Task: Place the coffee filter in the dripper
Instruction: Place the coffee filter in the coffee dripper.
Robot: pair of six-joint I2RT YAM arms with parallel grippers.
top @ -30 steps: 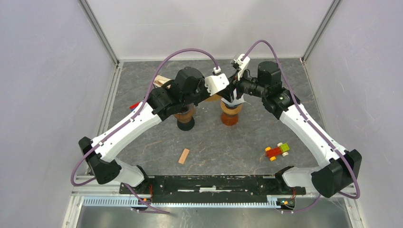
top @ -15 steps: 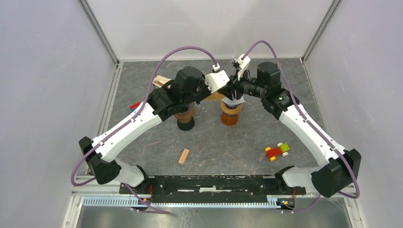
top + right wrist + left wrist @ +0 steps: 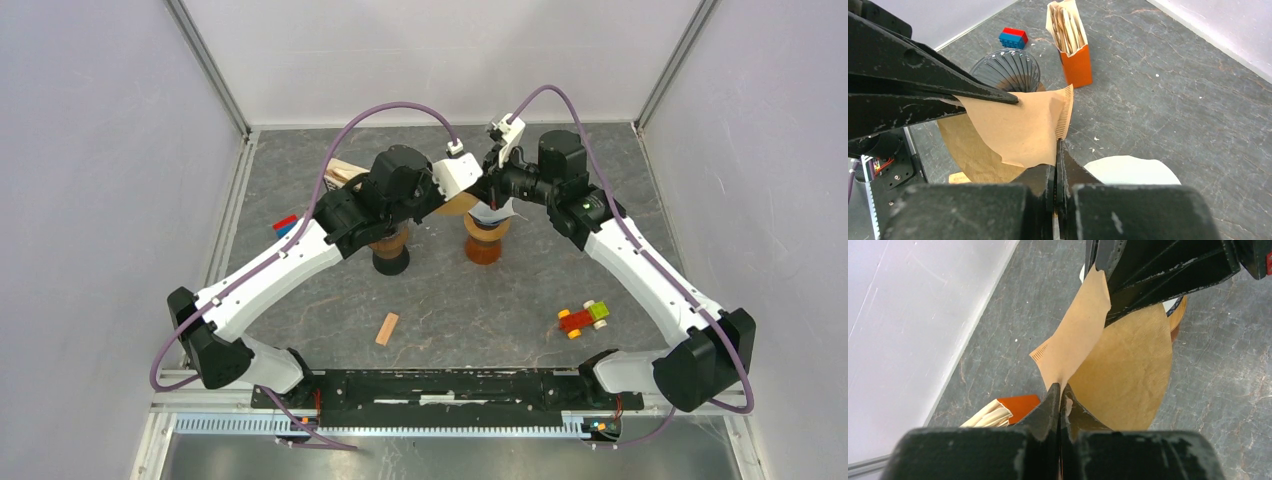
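A brown paper coffee filter (image 3: 1018,130) hangs in the air, pinched from two sides. My left gripper (image 3: 1060,390) is shut on one edge of it. My right gripper (image 3: 1056,150) is shut on its crimped seam. In the top view both grippers meet over the filter (image 3: 456,205), above a white dripper (image 3: 490,215) on a wooden stand. A clear ribbed glass dripper (image 3: 1008,70) stands on a dark stand to the left, partly under my left arm. The filter's two layers are spread slightly apart between the grips.
An orange box of filters (image 3: 1073,50) stands at the back left, with a blue and red block (image 3: 1014,37) to its left, nearer the front. Nearer the arm bases lie a small wooden block (image 3: 387,328) and a toy car (image 3: 583,318). Walls close off three sides.
My right gripper has shut on the filter's seam; a second ago it stood open around it. Both grippers have hardly moved.
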